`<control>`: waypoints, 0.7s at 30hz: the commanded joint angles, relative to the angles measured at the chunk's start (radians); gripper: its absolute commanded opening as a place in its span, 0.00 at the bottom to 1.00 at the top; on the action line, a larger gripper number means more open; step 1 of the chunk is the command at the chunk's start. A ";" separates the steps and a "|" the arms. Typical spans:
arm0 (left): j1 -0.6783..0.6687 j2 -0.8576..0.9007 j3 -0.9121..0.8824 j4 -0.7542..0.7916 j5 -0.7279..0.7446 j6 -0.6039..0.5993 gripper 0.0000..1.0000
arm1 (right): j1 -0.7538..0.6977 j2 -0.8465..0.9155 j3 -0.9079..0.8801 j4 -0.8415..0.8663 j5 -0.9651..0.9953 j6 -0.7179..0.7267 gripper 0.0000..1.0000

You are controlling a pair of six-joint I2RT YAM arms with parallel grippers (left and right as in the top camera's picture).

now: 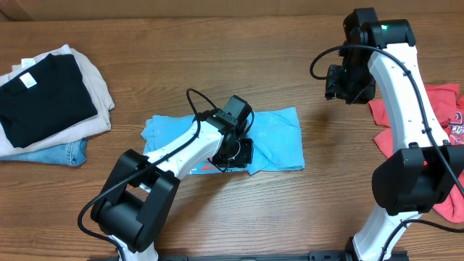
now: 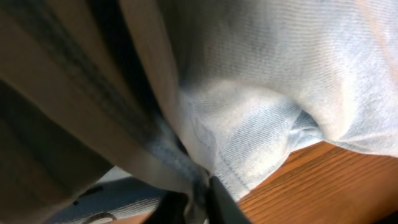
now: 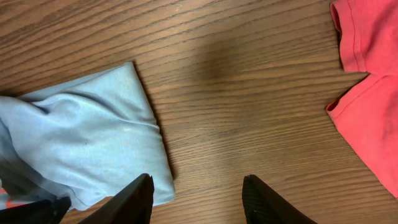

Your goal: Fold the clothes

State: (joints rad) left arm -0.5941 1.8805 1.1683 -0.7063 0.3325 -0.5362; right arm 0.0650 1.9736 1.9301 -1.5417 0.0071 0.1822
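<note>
The light blue T-shirt (image 1: 279, 138) lies partly folded at the table's middle; red-orange lettering shows at its front edge. My left gripper (image 1: 235, 154) is shut on a fold of the shirt's cloth (image 2: 249, 143), which fills the left wrist view. My right gripper (image 1: 348, 85) is open and empty, held above the bare wood right of the shirt; its fingers (image 3: 198, 199) frame the table, with the blue shirt's right edge (image 3: 93, 143) to their left. The red T-shirt (image 1: 442, 116) lies crumpled at the right edge and also shows in the right wrist view (image 3: 367, 93).
A stack of folded clothes stands at the far left: a black garment (image 1: 40, 94) on top of a beige one (image 1: 94, 83) and a piece of denim (image 1: 58, 154). Bare wood lies between the blue shirt and the red one.
</note>
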 commanded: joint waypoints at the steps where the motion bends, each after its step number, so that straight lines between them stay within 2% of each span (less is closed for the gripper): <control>1: 0.000 0.008 0.003 -0.011 0.040 0.011 0.04 | -0.003 -0.006 0.013 0.002 -0.002 -0.008 0.50; 8: 0.027 -0.026 0.094 -0.089 -0.089 0.096 0.04 | -0.003 -0.006 0.013 0.002 -0.002 -0.008 0.50; 17: 0.055 -0.027 0.105 -0.106 -0.231 0.095 0.07 | -0.003 -0.006 0.013 -0.006 -0.002 -0.008 0.50; 20: 0.055 -0.026 0.104 -0.110 -0.264 0.095 0.11 | -0.003 -0.006 0.013 -0.016 -0.002 -0.008 0.50; 21: 0.055 -0.024 0.104 -0.114 -0.262 0.095 0.17 | -0.003 -0.006 0.013 -0.022 -0.002 -0.008 0.51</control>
State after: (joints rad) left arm -0.5415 1.8759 1.2572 -0.8139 0.1303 -0.4610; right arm 0.0650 1.9736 1.9301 -1.5589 0.0071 0.1822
